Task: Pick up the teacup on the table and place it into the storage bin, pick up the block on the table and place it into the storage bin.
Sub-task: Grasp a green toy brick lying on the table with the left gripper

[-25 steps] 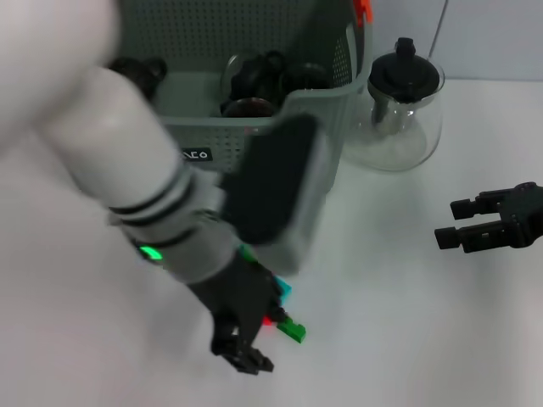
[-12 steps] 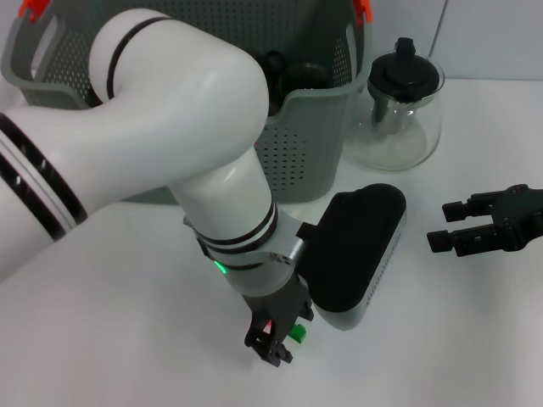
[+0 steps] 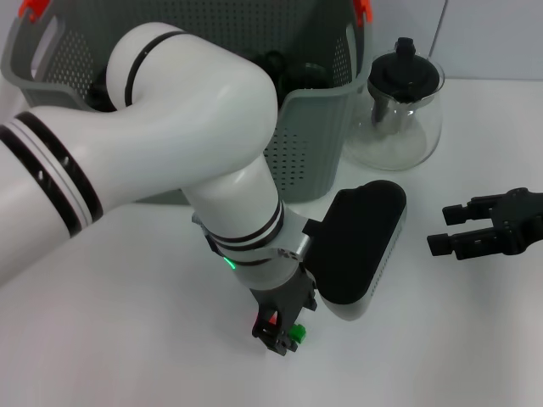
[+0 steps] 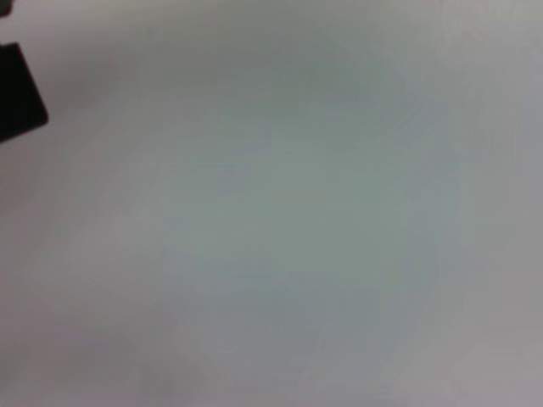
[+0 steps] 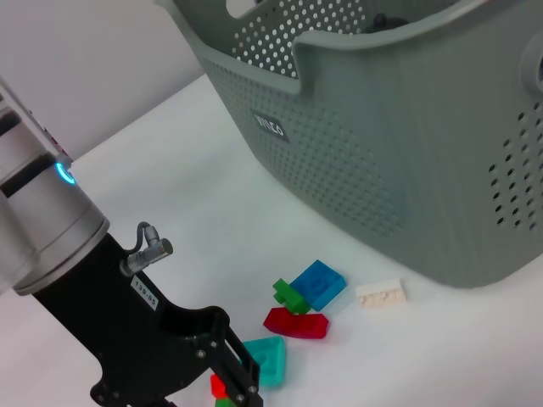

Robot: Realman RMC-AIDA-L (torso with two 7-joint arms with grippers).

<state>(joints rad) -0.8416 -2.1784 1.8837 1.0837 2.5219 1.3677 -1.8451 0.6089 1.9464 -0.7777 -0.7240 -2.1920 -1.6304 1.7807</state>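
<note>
The grey-green storage bin (image 3: 310, 144) stands at the back of the table, also seen close up as a perforated wall (image 5: 407, 144). Dark rounded pieces (image 3: 293, 72) lie inside it; I cannot tell whether one is the teacup. Loose blocks lie on the table in front of the bin: blue (image 5: 320, 284), green (image 5: 291, 297), red (image 5: 295, 323), teal (image 5: 267, 359) and white (image 5: 380, 294). My left gripper (image 3: 273, 332) is down at the table, half-closed and closing, with a small red block (image 3: 268, 320) between its fingers and a green block (image 3: 297, 333) beside it. My right gripper (image 3: 450, 231) hangs open at the right.
A glass teapot (image 3: 399, 110) with a black lid stands right of the bin. My bulky left arm (image 3: 195, 144) hides much of the bin and the table in front of it. The left wrist view holds a pale blurred surface and a black fingertip at its left edge.
My left arm swung across the bin's front and its gripper came down over the blocks, lowering a little more in the last half second. The right gripper barely moved.
</note>
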